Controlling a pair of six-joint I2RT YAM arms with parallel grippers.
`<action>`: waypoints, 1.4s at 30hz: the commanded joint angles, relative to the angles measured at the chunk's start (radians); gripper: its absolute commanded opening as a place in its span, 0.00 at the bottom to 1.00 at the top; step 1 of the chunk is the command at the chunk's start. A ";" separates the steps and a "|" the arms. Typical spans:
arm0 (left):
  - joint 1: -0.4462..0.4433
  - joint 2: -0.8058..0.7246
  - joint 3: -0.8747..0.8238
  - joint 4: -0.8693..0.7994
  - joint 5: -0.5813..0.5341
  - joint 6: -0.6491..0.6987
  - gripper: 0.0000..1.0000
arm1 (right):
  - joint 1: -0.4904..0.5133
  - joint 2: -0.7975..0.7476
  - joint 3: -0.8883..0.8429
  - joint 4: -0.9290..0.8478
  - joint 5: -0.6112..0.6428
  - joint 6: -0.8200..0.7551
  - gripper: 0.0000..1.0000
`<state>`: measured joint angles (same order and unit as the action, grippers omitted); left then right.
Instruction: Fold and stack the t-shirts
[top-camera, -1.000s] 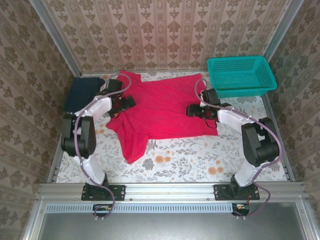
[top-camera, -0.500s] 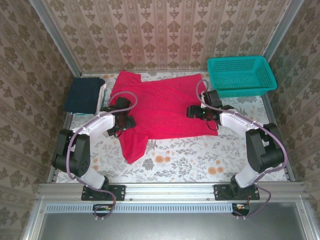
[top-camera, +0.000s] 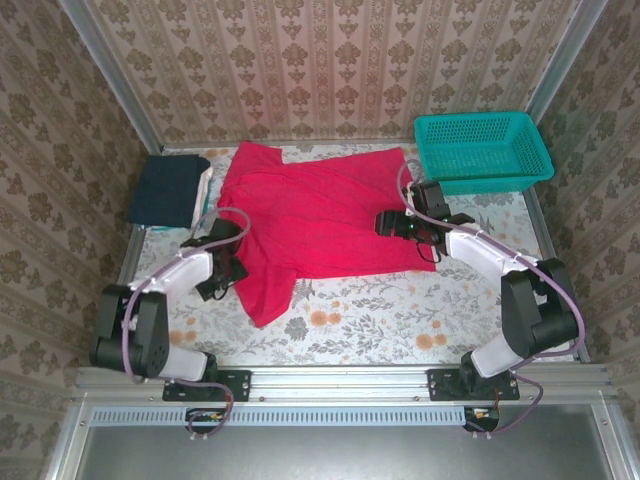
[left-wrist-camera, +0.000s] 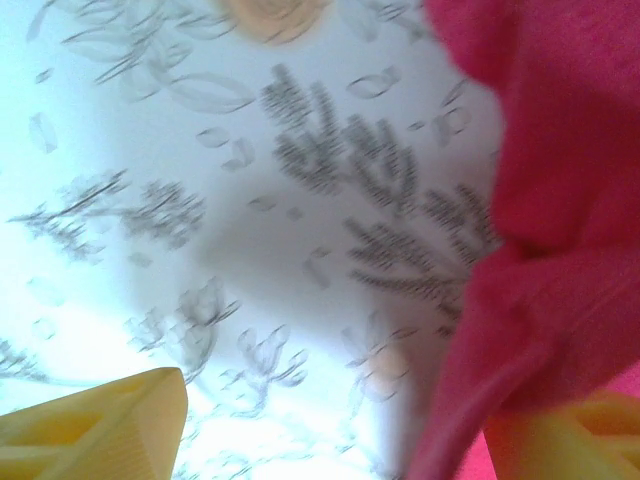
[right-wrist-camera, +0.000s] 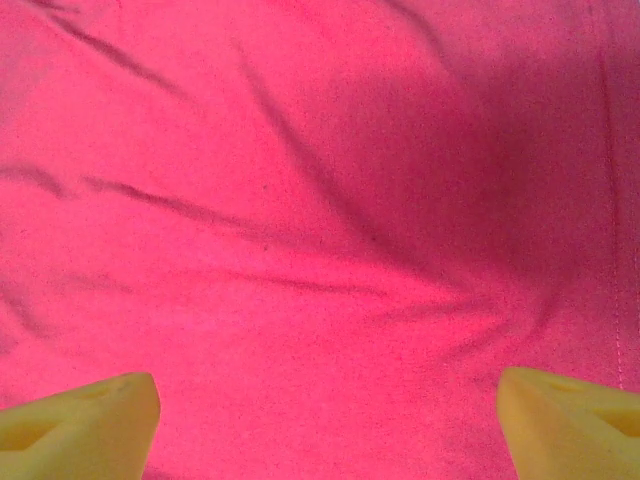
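Damask-papered walls (top-camera: 330, 60) enclose a floral-clothed table (top-camera: 380, 315).

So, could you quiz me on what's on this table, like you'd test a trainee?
1. True or false: the bright red short-sleeved t-shirt is already folded.
2. What sits at the far right corner of the table? A) a teal plastic mesh basket B) a white mug C) a wooden box
3. Fill in: the fingers of the right tool stand ____ above the red cloth.
Key: 1 false, it lies spread out; 2 A; 3 open.
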<state>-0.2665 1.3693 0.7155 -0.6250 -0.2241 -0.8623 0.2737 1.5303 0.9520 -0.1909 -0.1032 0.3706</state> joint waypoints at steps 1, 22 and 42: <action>0.021 -0.121 -0.073 -0.038 0.011 -0.085 0.77 | 0.000 -0.033 -0.021 -0.024 0.024 -0.002 0.88; 0.170 -0.388 -0.143 0.107 0.350 0.093 0.76 | -0.004 -0.058 -0.050 -0.022 0.014 0.014 0.88; 0.184 -0.154 -0.170 0.249 0.425 0.134 0.47 | -0.012 -0.062 -0.065 -0.022 0.010 0.028 0.88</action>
<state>-0.0902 1.1992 0.5430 -0.3664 0.2321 -0.7589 0.2665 1.4910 0.8978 -0.2024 -0.0978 0.3790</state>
